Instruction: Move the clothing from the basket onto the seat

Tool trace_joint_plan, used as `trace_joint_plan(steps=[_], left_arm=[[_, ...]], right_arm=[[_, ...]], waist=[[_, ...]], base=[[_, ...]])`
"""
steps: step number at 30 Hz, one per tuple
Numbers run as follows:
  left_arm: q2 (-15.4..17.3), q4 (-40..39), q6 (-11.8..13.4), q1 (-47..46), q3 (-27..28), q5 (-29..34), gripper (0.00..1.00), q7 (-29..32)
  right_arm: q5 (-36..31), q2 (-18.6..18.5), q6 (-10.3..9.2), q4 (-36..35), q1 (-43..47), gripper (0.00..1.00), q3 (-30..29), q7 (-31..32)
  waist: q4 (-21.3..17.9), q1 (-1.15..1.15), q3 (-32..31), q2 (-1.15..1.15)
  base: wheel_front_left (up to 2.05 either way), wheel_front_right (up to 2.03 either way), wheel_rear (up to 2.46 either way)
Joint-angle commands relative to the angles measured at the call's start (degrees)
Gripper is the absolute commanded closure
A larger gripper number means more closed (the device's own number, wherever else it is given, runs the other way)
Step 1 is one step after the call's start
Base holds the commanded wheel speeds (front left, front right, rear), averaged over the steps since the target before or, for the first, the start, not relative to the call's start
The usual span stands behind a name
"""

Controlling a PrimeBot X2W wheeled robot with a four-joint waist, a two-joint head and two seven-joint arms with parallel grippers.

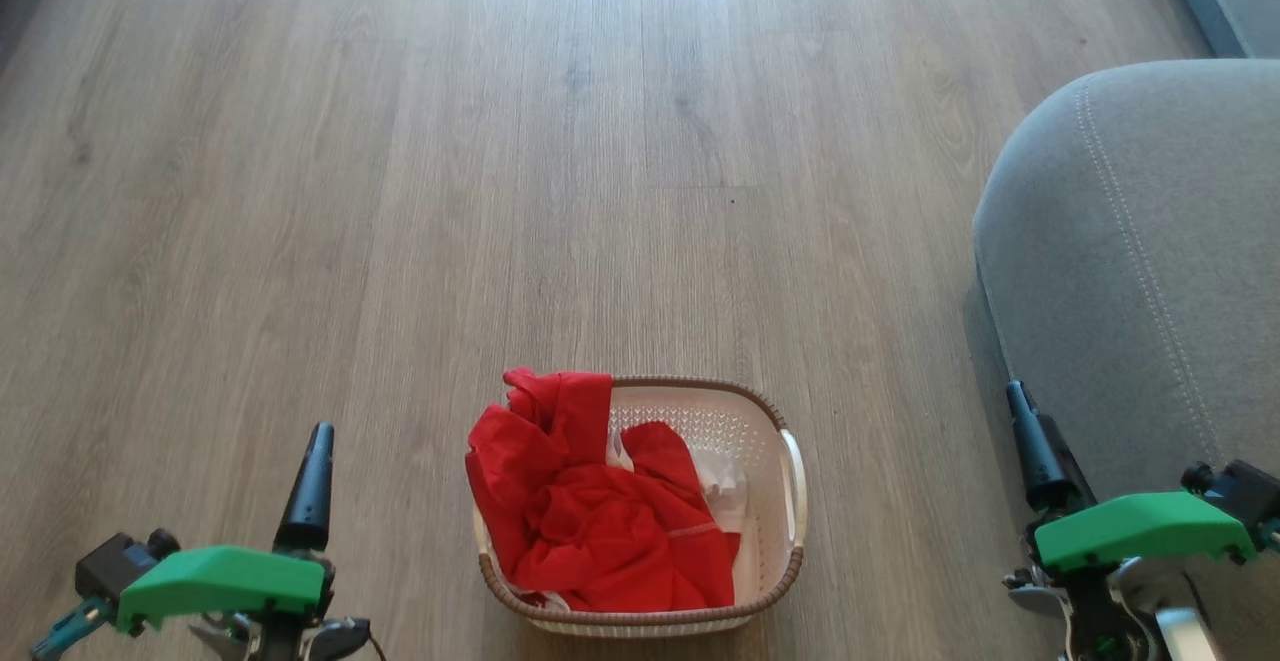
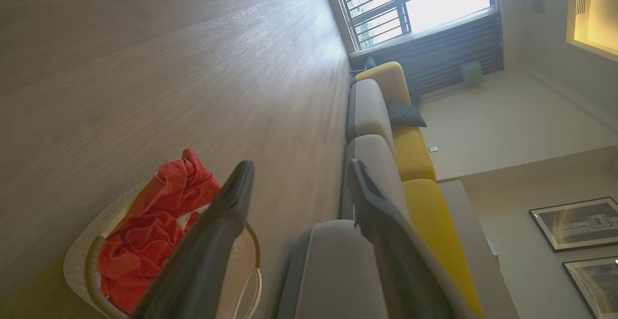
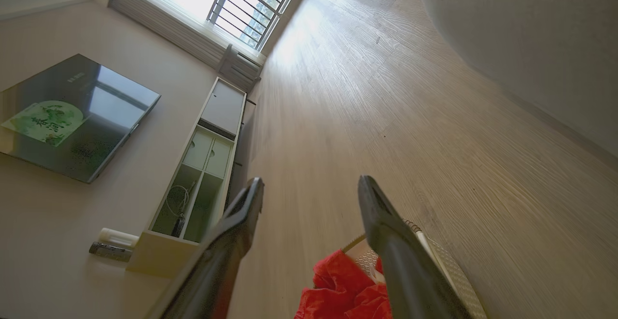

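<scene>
Scene: looking down from the head view at a pale wooden floor (image 1: 600,141).
Basket: the basket (image 1: 640,623) stands on the floor at the lower centre of the frame.
Clothing: the clothing (image 1: 590,521) lies heaped inside the basket. The red folds crowd its left half, and one fold hangs over the upper left rim. A white piece (image 1: 725,486) peeks out on the right of the heap.
Seat: the seat (image 1: 1130,271) fills the right edge, with a strip of floor between it and the basket.
Left gripper: the left gripper (image 2: 301,164) is at the lower left with its jaws spread wide, holding nothing.
Right gripper: the right gripper (image 3: 311,180) is at the lower right in front of the seat, also spread wide and empty.
Step in hand: probably the first reach into the basket, as nothing is lifted yet.
Doing it well: come down over the tallest red fold, well inside the rim. Pinch a thick bunch and lift straight up until the cloth clears the rim.
Risk: tangled pieces may drag the light basket along.
</scene>
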Motion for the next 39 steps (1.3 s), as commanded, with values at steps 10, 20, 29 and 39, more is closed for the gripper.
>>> trace_joint_plan(steps=[10,20,29,39], left_arm=[[0.5,-2.2,0.4,-2.6,0.0,6.2,0.00,-1.9],[0.5,-2.5,1.0,-2.6,-0.4,12.6,0.00,-3.8],[0.6,-2.6,1.3,-2.6,-0.8,18.1,0.00,-5.3],[0.6,-2.5,1.6,-2.6,-1.0,24.8,0.00,-7.0]], right_arm=[[-8.4,-0.4,0.00,-1.9,-3.4,0.00,1.7,-2.0],[-17.6,-0.4,0.00,-1.3,-4.0,0.00,3.2,-3.8],[-24.6,-0.5,-0.01,-0.8,-4.4,0.00,4.5,-5.3],[-32.1,-0.5,-0.01,-0.3,-4.8,0.00,5.4,-7.0]], waist=[[0.1,0.00,-0.1,0.00],[0.3,0.00,-0.2,0.00],[0.5,0.00,-0.3,0.00],[0.7,0.00,-0.3,0.00]], base=[[0.00,0.00,0.00],[0.00,0.00,0.00],[0.00,0.00,0.00],[0.00,0.00,0.00]])
